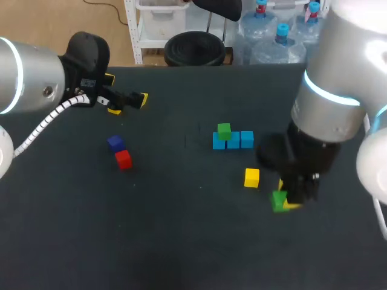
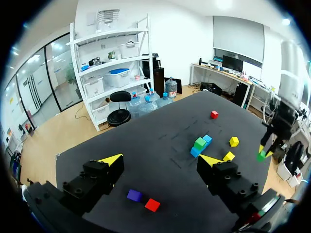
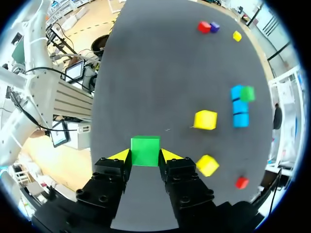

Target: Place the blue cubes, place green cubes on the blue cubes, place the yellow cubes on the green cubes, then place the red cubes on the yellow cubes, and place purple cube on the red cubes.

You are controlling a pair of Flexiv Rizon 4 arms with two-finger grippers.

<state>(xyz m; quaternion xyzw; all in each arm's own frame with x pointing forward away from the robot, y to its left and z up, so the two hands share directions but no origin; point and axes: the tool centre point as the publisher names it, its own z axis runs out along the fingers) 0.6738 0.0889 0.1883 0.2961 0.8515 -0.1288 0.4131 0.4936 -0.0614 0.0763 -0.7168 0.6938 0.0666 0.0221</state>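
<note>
My right gripper (image 1: 288,203) is shut on a green cube (image 1: 279,200), which sits squarely between its yellow tips (image 3: 145,151) over the table's right side. A row of blue cubes (image 1: 233,141) lies at the middle, with another green cube (image 1: 224,130) on its left end. A yellow cube (image 1: 251,177) rests between the row and my right gripper. A purple cube (image 1: 115,143) and a red cube (image 1: 123,159) sit together at the left. My left gripper (image 1: 127,103) hangs open and empty at the far left, above those two cubes (image 2: 134,195).
A second yellow cube (image 3: 208,165) and a second red cube (image 3: 241,182) lie beside my right gripper, hidden under the arm in the head view. The table's far edge (image 1: 181,67) runs behind my left gripper.
</note>
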